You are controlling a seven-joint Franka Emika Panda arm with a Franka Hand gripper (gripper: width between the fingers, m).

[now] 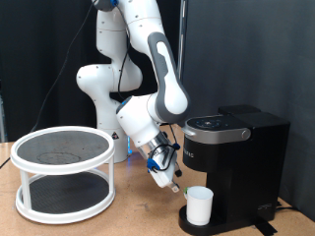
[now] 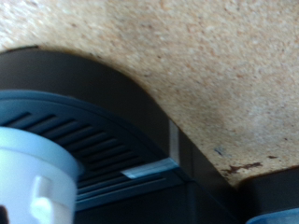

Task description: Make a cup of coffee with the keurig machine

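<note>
Matte black keurig machine (image 1: 234,162) stands at the exterior view's right, lid down. White two-tier round rack (image 1: 64,174) at left on the corkboard table (image 1: 128,218). White cup (image 1: 200,206) sits on the machine's drip base. Gripper (image 1: 169,182) just left of the cup; jaws' state cannot be told.

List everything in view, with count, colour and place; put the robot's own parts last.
cup: one, white, on the keurig machine's round base, under its brew head; also in the wrist view.
keurig machine: one, black with a silver-rimmed top, at the exterior view's right.
two-tier round rack: one, white with dark shelves, at the exterior view's left.
table: one, speckled tan, under everything.
curtain: black, behind.
arm: one, white, on the back part of the table, bent down towards the machine.
hand: one, just to the exterior view's left of the cup, apparently not touching it.
</note>
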